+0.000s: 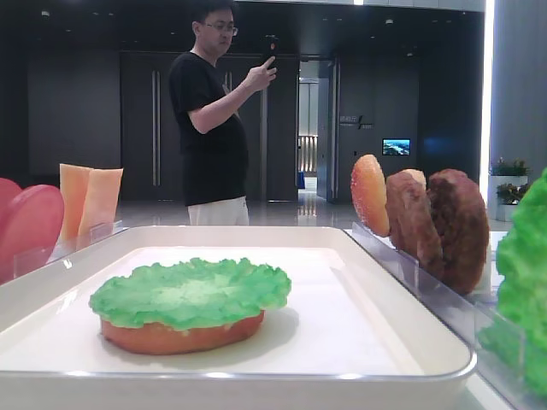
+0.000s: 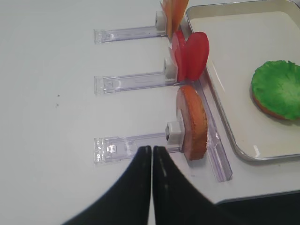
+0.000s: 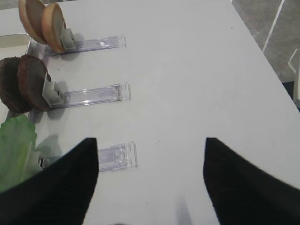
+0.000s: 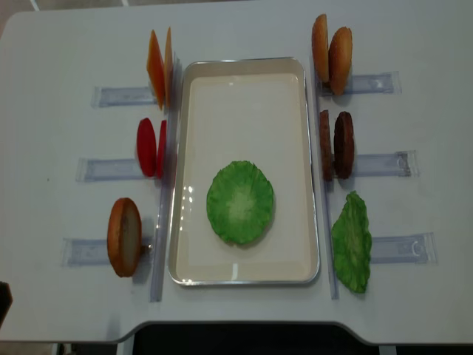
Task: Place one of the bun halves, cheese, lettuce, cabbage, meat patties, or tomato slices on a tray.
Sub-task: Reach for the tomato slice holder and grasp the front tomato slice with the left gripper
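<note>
- The left tool (image 2: 151, 149) is clenched, its two black fingers pressed together with nothing between them. It hangs over the white surface (image 2: 56, 65), and the tip ends just short of the nearest clear rail (image 2: 131, 146).
- Just ahead of it and a little to its right, one bun half (image 2: 192, 123) stands on edge in that rail. Further ahead stand the tomato slices (image 2: 191, 55), and beyond them the cheese (image 2: 174, 13).
- The right tool (image 3: 150, 161) is released, its fingers wide apart and holding nothing. Ahead on its left are the meat patties (image 3: 23, 84), and further on two more bun halves (image 3: 43, 21). A leaf of lettuce (image 3: 16, 145) stands in a holder close at its left side.
- The tray (image 4: 244, 274) lies between the two tools. On it there is already a bun half (image 1: 179, 335) with lettuce (image 1: 190, 292) resting on top.
- What could go wrong, in my opinion: the left tool is shut, so if it goes forward like this it can only push the standing bun half and tip it over against the tray rim.
- The pieces stand on thin edges in light holders. A grip that comes from the side may drag the rail across the surface or knock down the neighbour slice.
- A new piece set down off centre may slide from the wavy lettuce.
- My count: four bun halves (three standing, one on the tray), two tomato slices, two cheese slices, two patties, two lettuce leaves, one tray, six rails. I see no cabbage.
</note>
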